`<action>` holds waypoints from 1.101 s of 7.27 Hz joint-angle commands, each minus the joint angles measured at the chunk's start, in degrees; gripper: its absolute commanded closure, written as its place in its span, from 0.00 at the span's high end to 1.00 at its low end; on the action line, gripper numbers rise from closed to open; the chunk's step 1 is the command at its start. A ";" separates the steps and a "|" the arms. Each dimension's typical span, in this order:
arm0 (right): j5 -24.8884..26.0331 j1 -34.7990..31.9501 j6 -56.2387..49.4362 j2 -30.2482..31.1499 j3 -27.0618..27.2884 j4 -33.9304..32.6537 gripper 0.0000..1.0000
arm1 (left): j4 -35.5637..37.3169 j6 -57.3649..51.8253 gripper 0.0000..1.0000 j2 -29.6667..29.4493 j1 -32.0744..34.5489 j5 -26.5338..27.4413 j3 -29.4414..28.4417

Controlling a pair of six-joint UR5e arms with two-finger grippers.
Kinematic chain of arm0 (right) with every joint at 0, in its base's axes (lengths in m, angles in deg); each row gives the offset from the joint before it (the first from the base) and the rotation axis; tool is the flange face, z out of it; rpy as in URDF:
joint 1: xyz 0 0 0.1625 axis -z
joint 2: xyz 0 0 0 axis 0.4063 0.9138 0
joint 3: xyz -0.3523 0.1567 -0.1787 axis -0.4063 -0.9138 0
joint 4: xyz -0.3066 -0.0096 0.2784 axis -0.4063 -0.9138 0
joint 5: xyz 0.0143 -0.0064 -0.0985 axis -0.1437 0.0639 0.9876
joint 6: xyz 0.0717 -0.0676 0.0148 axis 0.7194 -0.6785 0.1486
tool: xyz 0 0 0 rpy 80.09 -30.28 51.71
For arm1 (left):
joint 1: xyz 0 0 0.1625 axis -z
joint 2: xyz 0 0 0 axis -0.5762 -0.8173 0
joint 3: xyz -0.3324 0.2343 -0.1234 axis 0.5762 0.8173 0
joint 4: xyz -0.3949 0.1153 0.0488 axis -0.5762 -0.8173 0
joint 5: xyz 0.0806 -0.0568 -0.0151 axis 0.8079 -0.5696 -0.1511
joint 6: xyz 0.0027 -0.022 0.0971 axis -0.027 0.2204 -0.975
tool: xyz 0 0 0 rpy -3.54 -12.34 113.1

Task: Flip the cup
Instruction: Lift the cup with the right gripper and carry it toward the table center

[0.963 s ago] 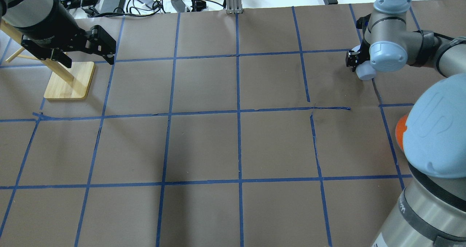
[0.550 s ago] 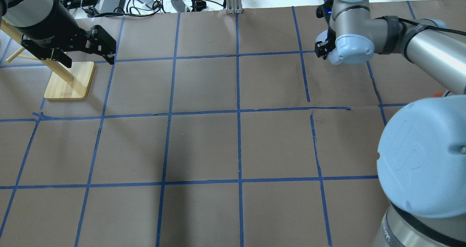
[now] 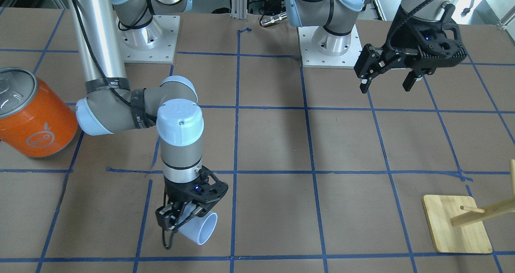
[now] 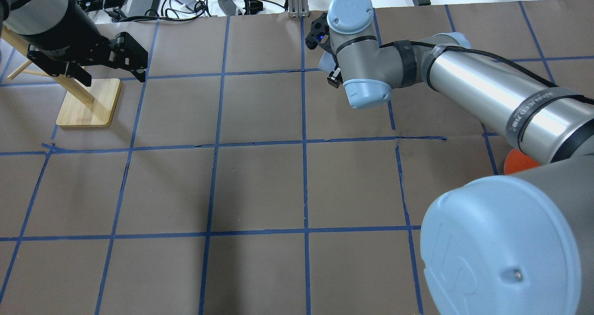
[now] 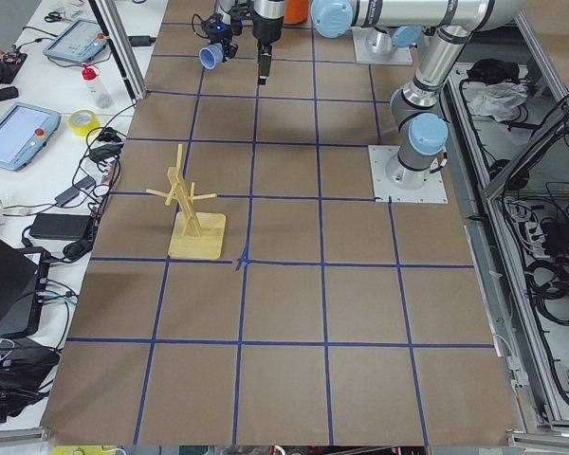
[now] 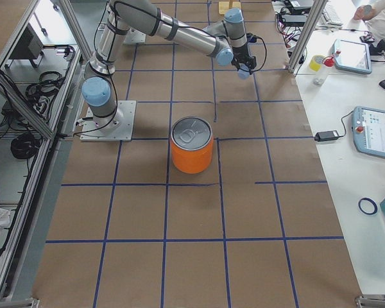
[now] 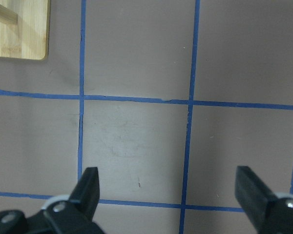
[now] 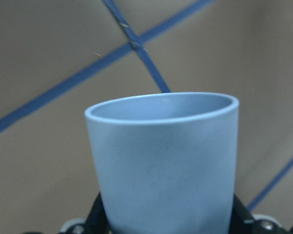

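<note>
The cup (image 3: 201, 229) is a small pale blue tumbler. My right gripper (image 3: 179, 220) is shut on it near its base and holds it tilted on its side, with the open mouth pointing away from the wrist. The cup fills the right wrist view (image 8: 161, 161), rim up in that view, over brown paper. In the overhead view the right gripper (image 4: 327, 69) is at the far middle of the table, and only a bit of the cup (image 4: 323, 63) shows. My left gripper (image 3: 388, 84) is open and empty above the table, its fingers wide apart in the left wrist view (image 7: 168, 190).
A big orange can (image 3: 34, 116) with a silver top stands on the robot's right side of the table. A wooden peg stand (image 3: 456, 224) on a square base is at the far left, close to the left gripper (image 4: 113, 73). Blue tape lines grid the brown paper.
My right arm has swung the cup leftward in the overhead view, from the table's far right to near the centre line. The left arm has not moved.
</note>
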 commanded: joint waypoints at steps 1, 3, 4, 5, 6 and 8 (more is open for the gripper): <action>-6.27 -4.57 -18.44 -1.17 -0.22 -1.40 0.22 | 0.56 -0.08 1.00 -0.25 -0.09 0.00 0.04; -9.29 -5.28 -25.88 -1.18 0.56 -3.52 0.23 | 0.65 -0.08 1.00 -0.16 -0.09 -0.09 0.04; -9.46 -6.59 -26.86 -1.35 0.57 -3.52 0.26 | 0.56 -0.08 1.00 -0.16 -0.09 -0.18 0.04; -9.46 -8.08 -26.35 -1.44 0.57 -3.26 0.26 | 0.47 0.01 1.00 -0.07 -0.09 -0.35 -0.05; -9.38 -9.22 -26.17 -1.88 0.57 -3.08 0.26 | 0.30 0.01 1.00 -0.07 -0.09 -0.44 -0.05; -9.46 -10.20 -25.65 -4.42 0.65 -3.61 0.31 | 0.03 0.01 1.00 0.01 -0.09 -0.44 0.04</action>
